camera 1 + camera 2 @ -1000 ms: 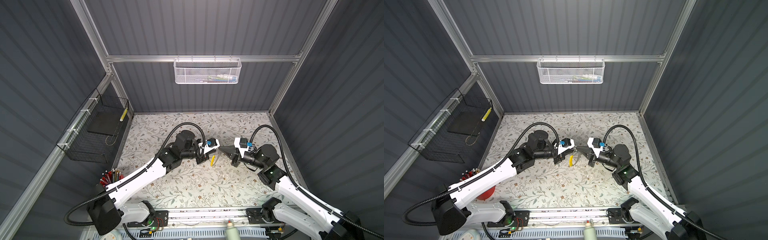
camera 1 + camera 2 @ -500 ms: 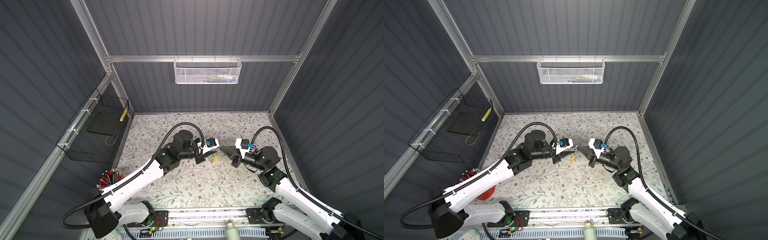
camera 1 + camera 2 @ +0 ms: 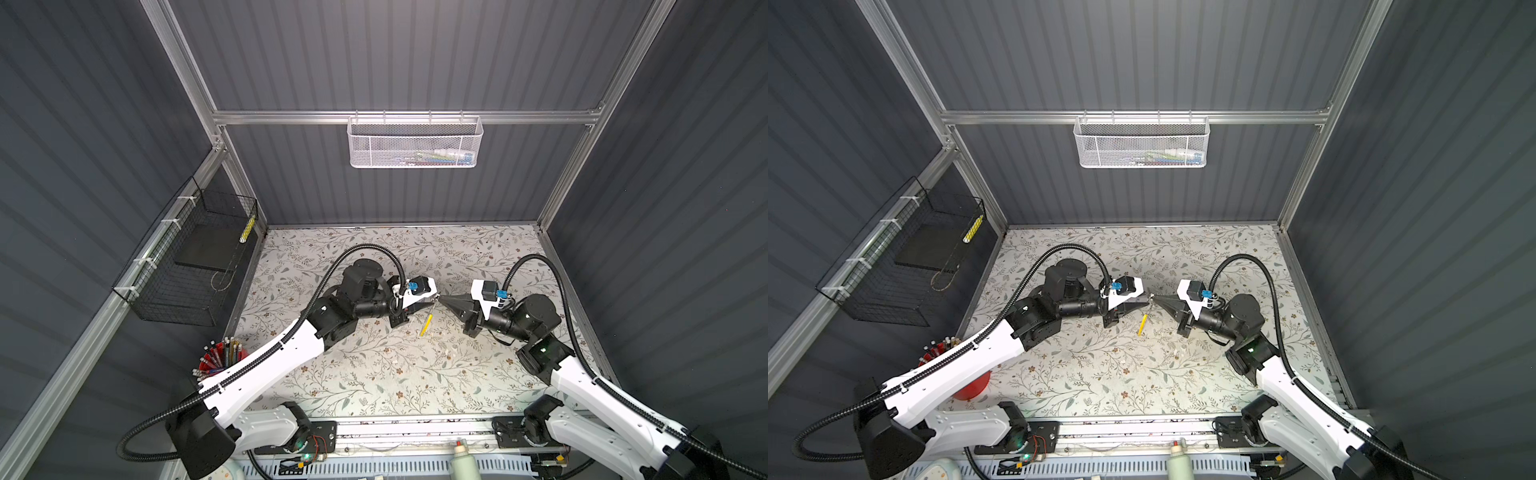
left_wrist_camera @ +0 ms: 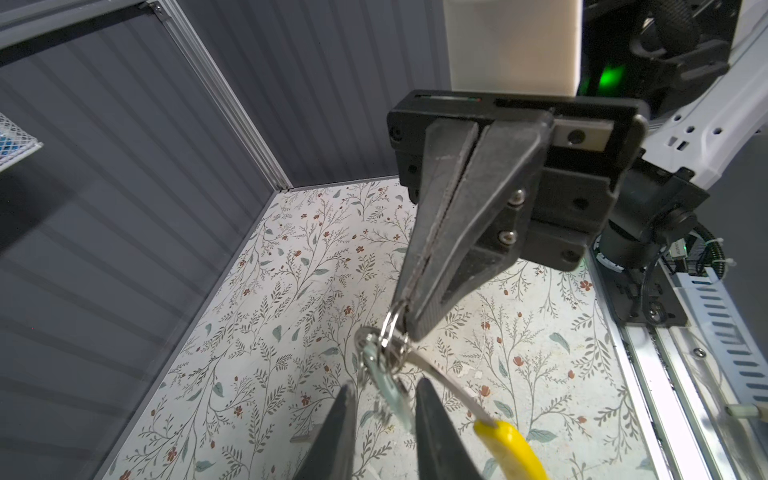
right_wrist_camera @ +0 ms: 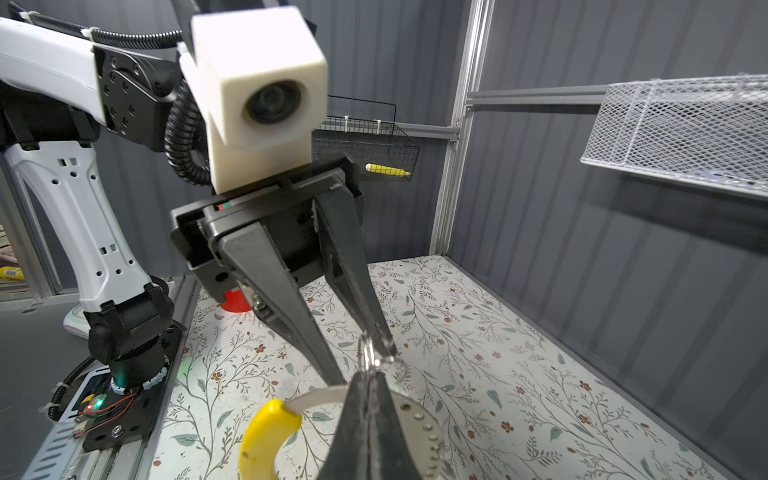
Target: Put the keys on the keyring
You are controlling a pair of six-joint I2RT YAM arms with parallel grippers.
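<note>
Both top views are looking steeply down, side by side, from high above the robot's own side toward the back wall point(image 3: 395, 199), standing far enough off to be taking in the whole floral table point(image 3: 374, 374) and the white mesh basket point(image 3: 413, 145). The left wrist camera is riding just behind the left gripper point(image 4: 384, 384) and looking close along its fingers at the right gripper point(image 4: 409, 320), while the right wrist camera is facing the opposite way. Both wrist views are sharing the keyring point(image 4: 505, 442) where the tips are meeting.
</note>
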